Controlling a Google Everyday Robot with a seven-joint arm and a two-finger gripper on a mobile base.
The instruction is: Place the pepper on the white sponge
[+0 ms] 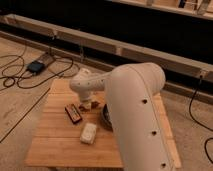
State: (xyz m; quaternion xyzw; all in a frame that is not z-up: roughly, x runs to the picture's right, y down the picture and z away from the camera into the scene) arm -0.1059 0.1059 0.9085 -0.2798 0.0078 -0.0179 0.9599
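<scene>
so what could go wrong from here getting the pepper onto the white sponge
1. The hand sits low at the pepper, with the dark brown block close beside it; a grasp or lift could nudge the block.
2. The white sponge is small and rounded, so the pepper may roll off.
3. The arm hides part of the dark bowl near the sponge; a swing could clip it.

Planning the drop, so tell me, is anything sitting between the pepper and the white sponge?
Nothing visible. Bare table lies between the pepper and the sponge. The brown block sits to one side, the bowl to the other. The pincer is down beside the pepper.
</scene>
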